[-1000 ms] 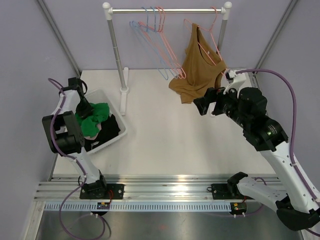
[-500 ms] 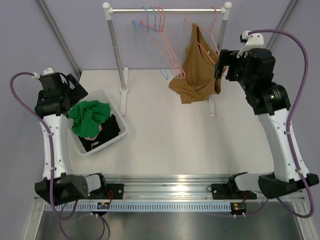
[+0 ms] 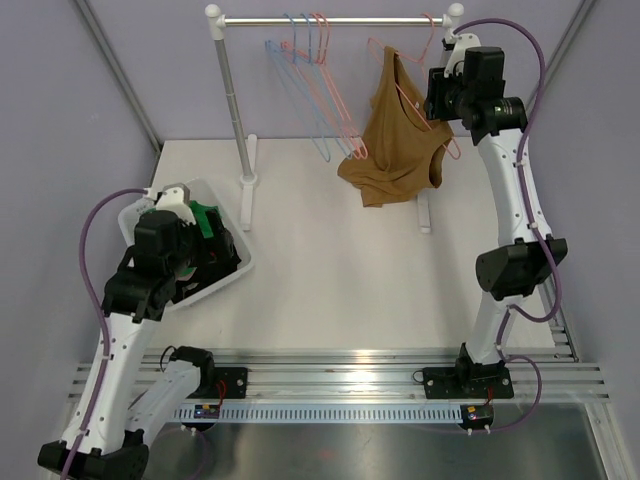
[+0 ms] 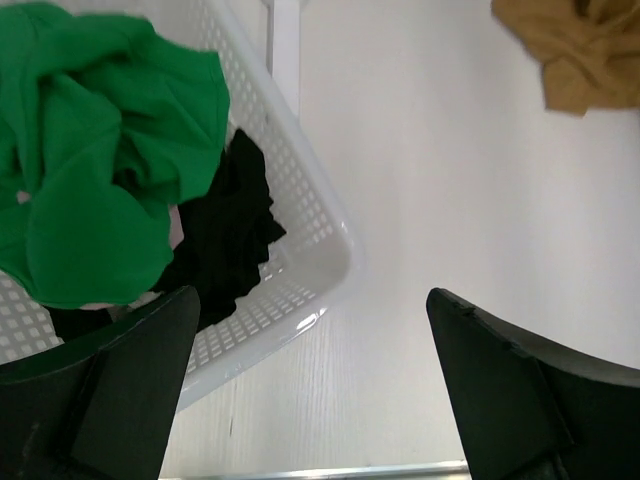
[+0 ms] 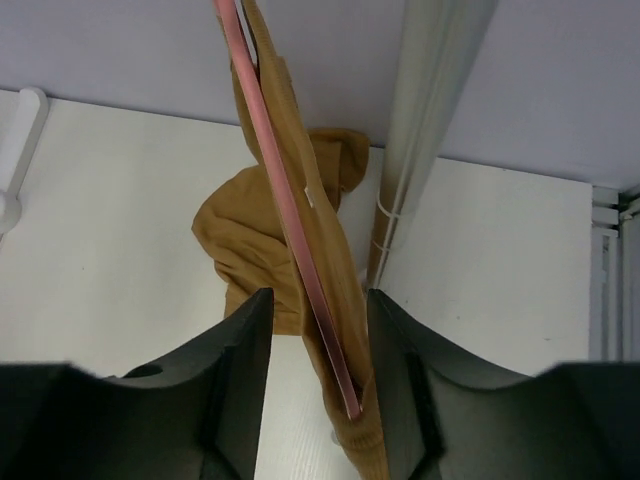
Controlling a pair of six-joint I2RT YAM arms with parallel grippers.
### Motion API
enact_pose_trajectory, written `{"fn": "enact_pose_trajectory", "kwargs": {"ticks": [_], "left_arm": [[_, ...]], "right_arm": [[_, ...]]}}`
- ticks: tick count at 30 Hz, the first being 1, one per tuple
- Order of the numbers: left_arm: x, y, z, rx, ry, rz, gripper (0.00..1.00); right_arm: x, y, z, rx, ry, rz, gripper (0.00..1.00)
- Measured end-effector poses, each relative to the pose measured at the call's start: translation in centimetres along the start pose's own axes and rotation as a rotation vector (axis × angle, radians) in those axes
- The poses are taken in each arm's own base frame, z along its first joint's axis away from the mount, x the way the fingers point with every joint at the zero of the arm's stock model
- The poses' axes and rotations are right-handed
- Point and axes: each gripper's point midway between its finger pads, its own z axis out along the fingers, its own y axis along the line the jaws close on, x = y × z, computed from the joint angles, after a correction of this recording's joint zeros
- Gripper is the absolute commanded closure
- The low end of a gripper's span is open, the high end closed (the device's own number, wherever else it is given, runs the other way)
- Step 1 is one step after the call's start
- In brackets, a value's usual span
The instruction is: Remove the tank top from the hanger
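The right arm stretches high to the far right end of the rail (image 3: pixel 330 20). Its right gripper (image 5: pixel 320 300) sits part open astride the pink hanger (image 5: pixel 290 210) and a strap of the tan tank top (image 3: pixel 392 140) hanging there — whether the fingers touch either is unclear. The left arm bends over the white basket (image 4: pixel 320 215) at left, with the left gripper (image 4: pixel 312 295) spread wide and empty above green cloth (image 4: pixel 90 170) and black cloth (image 4: pixel 230 230). The hanger's hook falls outside the wrist view.
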Motion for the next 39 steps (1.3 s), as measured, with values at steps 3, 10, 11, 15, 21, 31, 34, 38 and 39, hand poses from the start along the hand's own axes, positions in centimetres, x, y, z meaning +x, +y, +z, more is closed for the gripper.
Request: {"fn": "enact_pose_trajectory", "kwargs": {"ticks": [3, 10, 11, 15, 21, 31, 34, 38, 39], "left_arm": [[3.5, 0.7, 1.7, -0.016, 0.100, 0.029, 0.01], [4.2, 0.6, 2.3, -0.002, 0.117, 0.043, 0.01], [4.1, 0.4, 2.3, 0.006, 0.112, 0.043, 0.01], [3.7, 0.0, 2.2, 0.027, 0.096, 0.041, 0.01], [3.7, -0.4, 2.0, 0.048, 0.095, 0.043, 0.01], [1.2, -4.5, -0.2, 0.190, 0.038, 0.080, 0.01], [-0.9, -7.7, -1.8, 0.292, -0.005, 0.098, 0.01], [-4.1, -13.1, -4.1, 0.461, -0.076, 0.113, 0.01], [-4.6, -14.5, -4.6, 0.501, -0.086, 0.118, 0.01]], "right_arm": [[0.3, 0.5, 1.9, -0.037, 0.020, -0.013, 0.72], [0.0, 1.7, 2.2, -0.105, 0.023, -0.021, 1.00], [0.0, 1.8, 2.1, -0.113, 0.023, -0.019, 1.00], [0.0, 2.5, 2.0, -0.138, 0.025, -0.010, 1.00], [-1.2, 5.0, 0.4, -0.181, 0.007, -0.004, 1.00], [-4.2, 5.9, -7.7, -0.201, -0.071, 0.004, 1.00], [-2.5, 5.9, -10.4, -0.203, -0.036, 0.014, 1.00], [2.5, 6.7, -13.8, -0.245, 0.049, 0.049, 1.00], [4.1, 6.9, -14.7, -0.254, 0.079, 0.061, 1.00]]}}
